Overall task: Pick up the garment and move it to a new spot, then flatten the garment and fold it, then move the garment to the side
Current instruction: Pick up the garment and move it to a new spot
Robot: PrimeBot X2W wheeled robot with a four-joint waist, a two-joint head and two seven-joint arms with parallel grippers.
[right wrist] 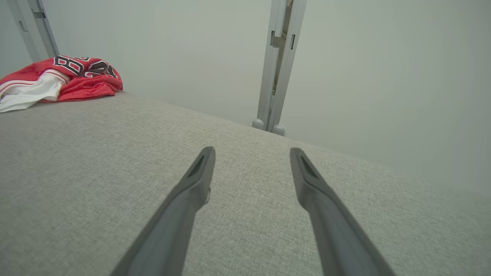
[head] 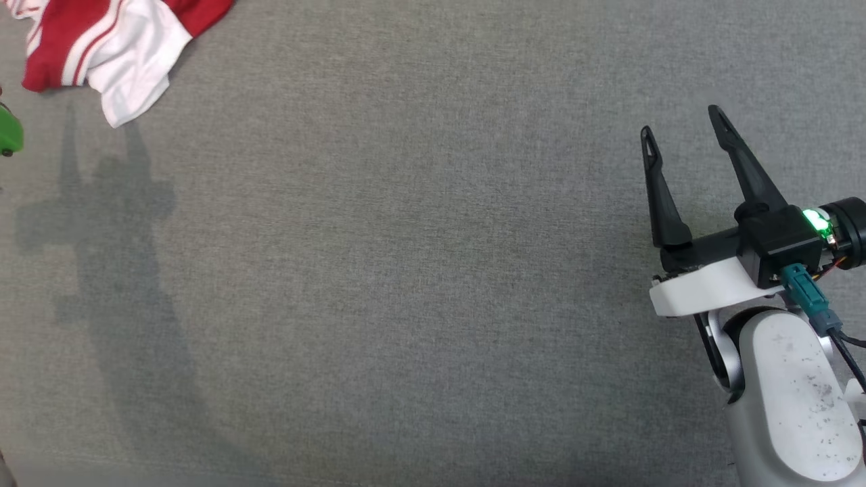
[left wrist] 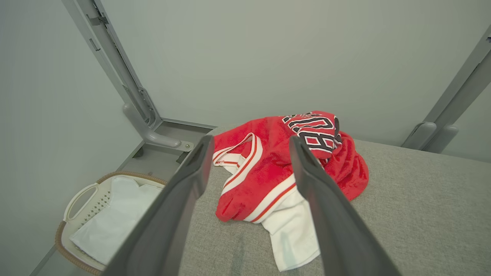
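Observation:
The garment [head: 115, 47] is a crumpled red and white jersey with black lettering, bunched at the far left corner of the grey fabric table [head: 406, 270]. In the left wrist view the garment [left wrist: 268, 172] lies just beyond my left gripper [left wrist: 251, 142], whose fingers stand open above it with nothing between them. My right gripper [head: 680, 118] hovers open and empty over the table's right side, far from the garment. From the right wrist view the garment [right wrist: 57, 82] is a small heap at the far left, well past my right gripper [right wrist: 252, 152].
A wicker-rimmed white laundry basket [left wrist: 73, 207] holding white cloth sits on the floor beside the table's left corner. Grey metal frame posts [right wrist: 278, 65] rise behind the table against a pale wall. A small green object [head: 9, 132] peeks in at the left edge.

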